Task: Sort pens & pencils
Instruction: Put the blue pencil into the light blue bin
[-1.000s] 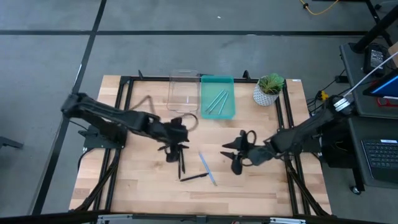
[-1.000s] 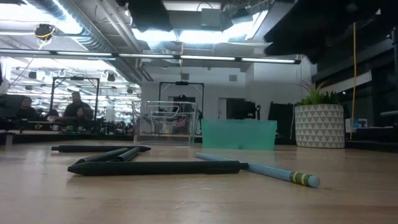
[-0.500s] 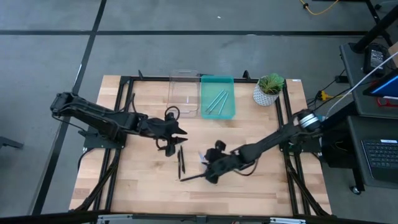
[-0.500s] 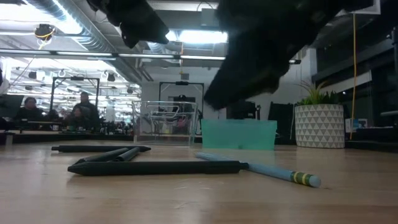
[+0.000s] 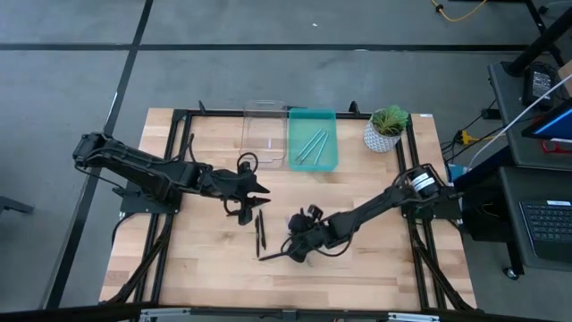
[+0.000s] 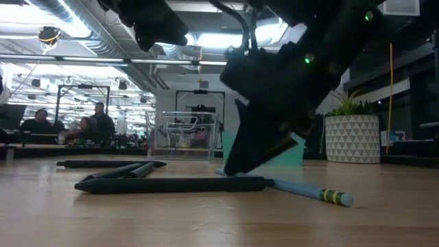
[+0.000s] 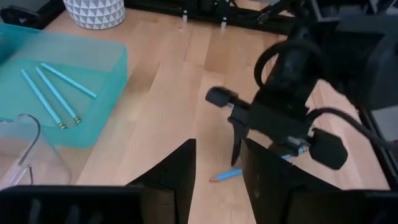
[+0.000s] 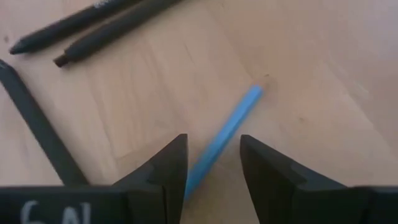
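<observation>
While the right gripper (image 8: pixel 213 171) is lowered to the tabletop, its jaws stand apart with a light blue pencil (image 8: pixel 222 140) lying between them — not yet clamped, its sharpened tip pointing away past the fingertips. Just off to one side of those jaws lie three black pens (image 8: pixel 93 25): two side by side further ahead and one running close beside a finger. In the low view the right gripper (image 6: pixel 236 161) tilts down so its tip meets the wood right at the blue pencil (image 6: pixel 302 190), with a black pen (image 6: pixel 171 184) just beside it.

The left gripper (image 5: pixel 259 190) hangs above the table well short of that spot, jaws apart and holding nothing; ahead of its fingers (image 7: pixel 171 177) sits the same pencil. Off to the side of them, three more blue pencils (image 7: pixel 53 93) rest in the teal tray (image 7: pixel 99 118), beside a clear tray (image 5: pixel 264 134).
</observation>
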Action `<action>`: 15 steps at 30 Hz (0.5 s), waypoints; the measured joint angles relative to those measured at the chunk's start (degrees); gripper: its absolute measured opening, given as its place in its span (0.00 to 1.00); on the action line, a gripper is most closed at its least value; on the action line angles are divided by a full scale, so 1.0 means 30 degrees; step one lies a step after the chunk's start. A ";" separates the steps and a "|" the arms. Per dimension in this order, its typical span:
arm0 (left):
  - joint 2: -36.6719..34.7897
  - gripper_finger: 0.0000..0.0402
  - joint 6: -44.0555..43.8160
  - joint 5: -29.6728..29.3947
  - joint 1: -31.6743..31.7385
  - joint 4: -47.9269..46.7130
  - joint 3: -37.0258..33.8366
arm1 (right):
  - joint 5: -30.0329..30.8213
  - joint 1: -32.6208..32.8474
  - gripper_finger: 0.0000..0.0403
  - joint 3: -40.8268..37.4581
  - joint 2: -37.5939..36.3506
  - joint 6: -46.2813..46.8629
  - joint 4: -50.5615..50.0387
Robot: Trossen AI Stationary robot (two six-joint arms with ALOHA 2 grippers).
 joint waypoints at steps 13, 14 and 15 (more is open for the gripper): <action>0.0007 0.30 0.0004 0.0000 0.0000 0.0523 0.0007 | -0.1186 -0.0504 0.36 0.0167 0.0650 -0.4333 -0.1351; 0.0007 0.30 0.0004 0.0000 0.0000 0.0523 0.0007 | -0.1518 -0.0640 0.35 0.0160 0.0624 -0.4995 -0.1367; 0.0007 0.30 0.0007 0.0000 0.0000 0.0523 0.0007 | -0.1788 -0.0775 0.33 0.0160 0.0618 -0.5558 -0.1389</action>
